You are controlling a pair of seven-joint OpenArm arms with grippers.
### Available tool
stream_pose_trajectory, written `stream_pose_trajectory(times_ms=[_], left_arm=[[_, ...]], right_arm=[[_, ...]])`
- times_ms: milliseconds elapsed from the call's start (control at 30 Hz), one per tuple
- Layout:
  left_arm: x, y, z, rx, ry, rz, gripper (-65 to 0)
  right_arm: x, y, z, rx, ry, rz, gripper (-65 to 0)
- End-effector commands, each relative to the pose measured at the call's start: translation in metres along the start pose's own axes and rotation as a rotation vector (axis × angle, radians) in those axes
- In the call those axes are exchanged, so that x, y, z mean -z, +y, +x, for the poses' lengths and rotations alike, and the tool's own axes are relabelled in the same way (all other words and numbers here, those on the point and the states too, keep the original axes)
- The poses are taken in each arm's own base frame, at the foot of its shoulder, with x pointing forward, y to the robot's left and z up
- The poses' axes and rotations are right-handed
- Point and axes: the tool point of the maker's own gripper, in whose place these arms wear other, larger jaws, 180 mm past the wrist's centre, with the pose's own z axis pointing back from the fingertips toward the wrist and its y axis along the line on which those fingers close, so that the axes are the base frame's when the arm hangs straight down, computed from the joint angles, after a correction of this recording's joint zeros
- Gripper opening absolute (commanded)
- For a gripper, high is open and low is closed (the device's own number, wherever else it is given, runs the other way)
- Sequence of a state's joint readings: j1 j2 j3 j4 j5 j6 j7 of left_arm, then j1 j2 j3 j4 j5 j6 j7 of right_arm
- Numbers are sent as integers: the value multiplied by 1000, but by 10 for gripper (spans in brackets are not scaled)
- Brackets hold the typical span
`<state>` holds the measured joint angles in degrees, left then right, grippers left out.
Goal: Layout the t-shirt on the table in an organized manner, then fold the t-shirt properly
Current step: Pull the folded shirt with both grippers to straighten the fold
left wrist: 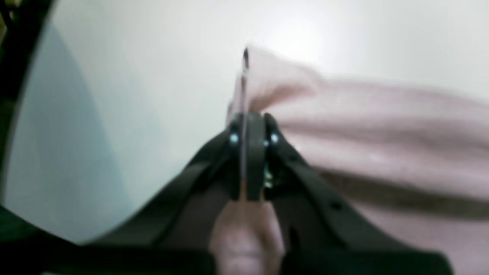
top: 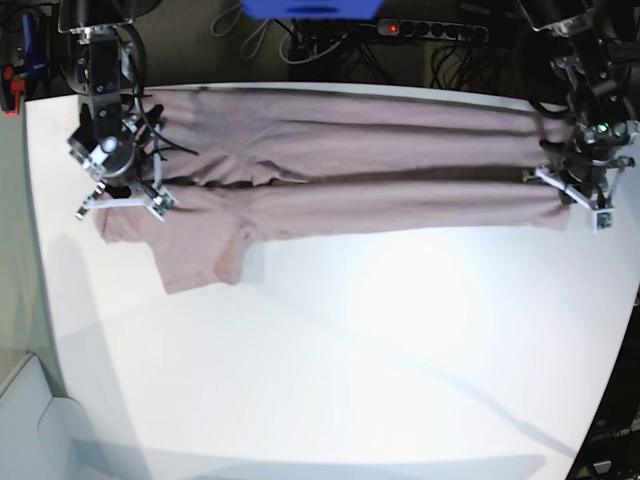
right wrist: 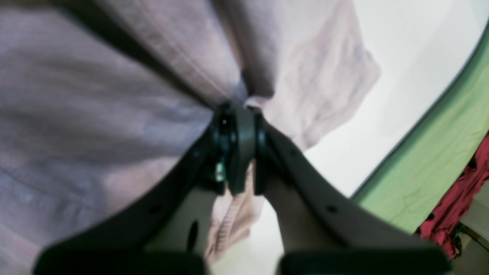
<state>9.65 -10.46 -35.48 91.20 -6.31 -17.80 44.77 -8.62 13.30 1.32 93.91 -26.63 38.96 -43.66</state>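
The dusty-pink t-shirt [top: 350, 170] is stretched in a long band across the far part of the white table [top: 350, 350], with lengthwise folds. One short sleeve [top: 200, 250] lies flat on the table near its left end. My right gripper [top: 120, 195] is shut on the shirt's left end; in the right wrist view the gripper [right wrist: 238, 110] pinches bunched cloth [right wrist: 95, 114]. My left gripper [top: 578, 195] is shut on the right end; in the left wrist view the gripper [left wrist: 248, 118] clamps the shirt's edge [left wrist: 382, 145] well above the table [left wrist: 133, 95].
A power strip [top: 430, 30], cables and a blue object [top: 310, 8] lie behind the table's far edge. Beyond the table's rounded edge the right wrist view shows a green surface [right wrist: 439, 160] and a red spotted cloth [right wrist: 458, 202].
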Motion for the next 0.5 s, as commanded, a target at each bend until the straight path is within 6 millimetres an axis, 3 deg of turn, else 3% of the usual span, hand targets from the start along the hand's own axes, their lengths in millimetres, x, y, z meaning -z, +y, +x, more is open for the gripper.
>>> stream_pose_trajectory(times_ms=[0,167,467], left_arm=[[1,7,6,-2,-19,16,-648],[14,8,-25,-31,69,6,-648],[25,6,-40,-54,121,-5,-648]], right_arm=[[2,9,-5,-6,17,37,-650],[2,8,-4,-5,14,33,-650],[1,-1,-1,1,13,16,-650]])
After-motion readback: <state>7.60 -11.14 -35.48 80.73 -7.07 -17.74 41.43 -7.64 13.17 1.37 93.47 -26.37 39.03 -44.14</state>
